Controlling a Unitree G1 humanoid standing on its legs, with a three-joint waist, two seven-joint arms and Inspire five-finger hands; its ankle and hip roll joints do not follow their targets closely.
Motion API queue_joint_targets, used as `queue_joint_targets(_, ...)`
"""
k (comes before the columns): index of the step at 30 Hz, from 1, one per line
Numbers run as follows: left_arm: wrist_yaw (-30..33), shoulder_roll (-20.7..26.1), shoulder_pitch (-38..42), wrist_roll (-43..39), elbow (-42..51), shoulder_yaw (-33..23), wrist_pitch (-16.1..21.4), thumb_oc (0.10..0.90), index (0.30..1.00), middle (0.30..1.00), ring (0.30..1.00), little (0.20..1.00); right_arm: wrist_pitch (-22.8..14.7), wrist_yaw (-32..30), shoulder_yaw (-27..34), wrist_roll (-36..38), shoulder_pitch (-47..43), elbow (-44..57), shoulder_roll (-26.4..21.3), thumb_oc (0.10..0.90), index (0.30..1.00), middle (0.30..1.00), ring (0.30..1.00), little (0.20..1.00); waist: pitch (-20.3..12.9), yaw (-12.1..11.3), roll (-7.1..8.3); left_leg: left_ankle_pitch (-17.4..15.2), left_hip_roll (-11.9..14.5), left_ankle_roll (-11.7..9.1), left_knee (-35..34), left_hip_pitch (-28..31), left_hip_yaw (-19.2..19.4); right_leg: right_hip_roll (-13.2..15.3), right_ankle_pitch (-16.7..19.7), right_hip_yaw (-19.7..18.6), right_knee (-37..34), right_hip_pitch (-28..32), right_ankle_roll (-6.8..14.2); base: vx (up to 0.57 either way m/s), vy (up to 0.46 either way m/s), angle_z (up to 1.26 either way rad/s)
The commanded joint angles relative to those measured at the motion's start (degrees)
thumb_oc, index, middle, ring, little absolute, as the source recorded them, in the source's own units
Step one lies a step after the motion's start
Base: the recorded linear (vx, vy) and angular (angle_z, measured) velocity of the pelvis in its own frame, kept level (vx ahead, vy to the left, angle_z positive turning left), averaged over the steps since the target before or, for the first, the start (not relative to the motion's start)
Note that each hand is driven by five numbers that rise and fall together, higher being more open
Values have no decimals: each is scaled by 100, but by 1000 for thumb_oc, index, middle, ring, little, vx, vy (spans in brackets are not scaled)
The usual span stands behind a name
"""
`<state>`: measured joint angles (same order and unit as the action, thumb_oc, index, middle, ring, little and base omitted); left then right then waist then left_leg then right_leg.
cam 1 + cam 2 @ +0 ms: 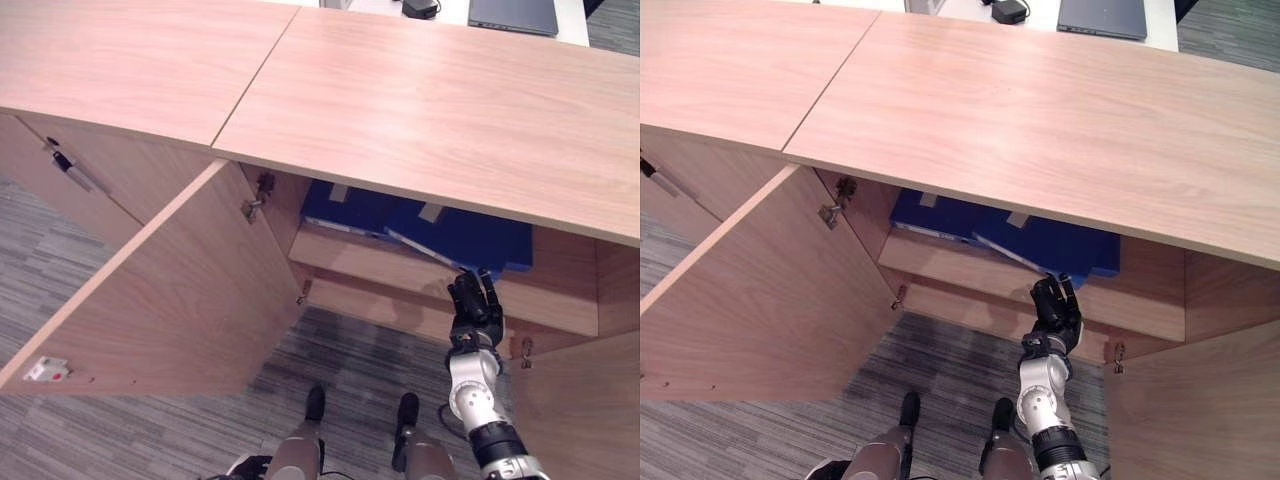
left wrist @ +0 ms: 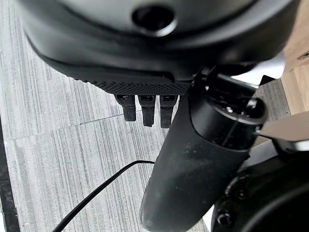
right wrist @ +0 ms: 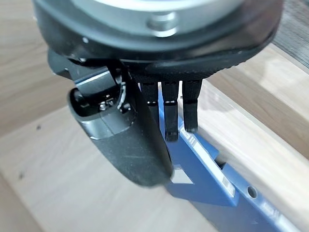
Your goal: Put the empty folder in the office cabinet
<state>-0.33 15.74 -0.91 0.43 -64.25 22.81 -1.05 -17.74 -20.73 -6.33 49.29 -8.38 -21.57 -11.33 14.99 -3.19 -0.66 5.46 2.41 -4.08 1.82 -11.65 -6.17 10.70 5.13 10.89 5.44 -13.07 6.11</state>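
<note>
Blue folder [image 1: 455, 238] lies on cabinet shelf [image 1: 400, 262]. Right hand [image 1: 474, 310] at its front edge, fingers straight, released. Left hand [image 2: 145, 63] relaxed over carpet [image 2: 58, 121].

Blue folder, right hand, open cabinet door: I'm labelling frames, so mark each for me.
blue folder [image 1: 470, 240], left eye view, on its flat cover.
right hand [image 1: 474, 312], left eye view, on its back.
open cabinet door [image 1: 170, 300], left eye view, on its inner face.

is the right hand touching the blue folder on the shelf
Cannot tell. In the right wrist view the right hand's fingers overlap the blue folder, with no plain contact or gap.
</note>
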Motion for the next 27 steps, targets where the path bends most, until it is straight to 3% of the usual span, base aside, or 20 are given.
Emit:
queue_joint_targets(1, 52, -170, 444, 4, 61, -266, 547, 800, 900, 900, 900, 900, 1, 509, -178, -1735, -16, 1180, -818, 400, 300, 300, 300, 300, -160, 55, -28, -438, 356, -179, -295, 207, -146, 204, -958, -195, 765, 24, 334, 0, 0, 0)
queue_joint_targets(2, 39, -152, 429, 43, 67, -298, 577, 800, 900, 900, 900, 900, 102, 500, -270, -2239, 5, 1277, -1010, 400, 300, 300, 300, 300, -150, 55, -20, -441, 363, -182, -282, 206, -143, 207, -958, -188, 776, 16, 337, 5, -10, -4)
queue_joint_targets(5, 4, -135, 405, 84, 69, -336, 617, 800, 900, 900, 900, 900, 188, 486, -335, -2726, 10, 1337, -1191, 400, 300, 300, 300, 300, -147, 54, -15, -445, 371, -188, -280, 208, -143, 207, -964, -184, 777, 19, 343, 2, -6, -4)
queue_joint_targets(6, -44, -91, 388, 139, 76, -342, 681, 800, 900, 900, 900, 900, 329, 512, -494, -3460, -67, 1376, -1498, 400, 300, 300, 300, 300, -140, 39, 1, -448, 380, -189, -272, 206, -151, 206, -970, -178, 784, 21, 349, 0, 0, 0)
queue_joint_targets(8, -61, -81, 392, 156, 68, -347, 696, 800, 900, 900, 900, 900, 418, 494, -566, -3779, -145, 1290, -1613, 400, 300, 300, 300, 300, -131, 30, 7, -449, 382, -191, -266, 201, -155, 205, -973, -175, 793, 14, 350, 0, 0, 0)
queue_joint_targets(9, -100, -43, 406, 196, 72, -338, 752, 800, 900, 900, 900, 900, 591, 500, -794, -4510, -403, 1080, -1883, 400, 300, 300, 300, 300, -110, -25, 29, -445, 385, -198, -245, 170, -185, 209, -981, -158, 816, 5, 355, -2, -22, 4)
queue_joint_targets(16, -120, 5, 451, 200, 89, -158, 821, 800, 900, 900, 900, 900, 785, 461, -1328, -5018, -1369, 103, -2068, 400, 300, 300, 300, 300, 30, -203, 13, -402, 370, -207, -200, 61, -280, 232, -977, -108, 866, -51, 344, -8, -18, 4)
queue_joint_targets(27, -115, 152, 449, 103, 289, 159, 885, 800, 900, 900, 900, 900, 1096, 221, -1733, -5266, -2782, -1500, -2091, 400, 300, 300, 300, 300, 422, -537, -244, -280, 292, -220, -101, -226, -442, 288, -980, -28, 1022, -246, 327, -35, 0, 7)
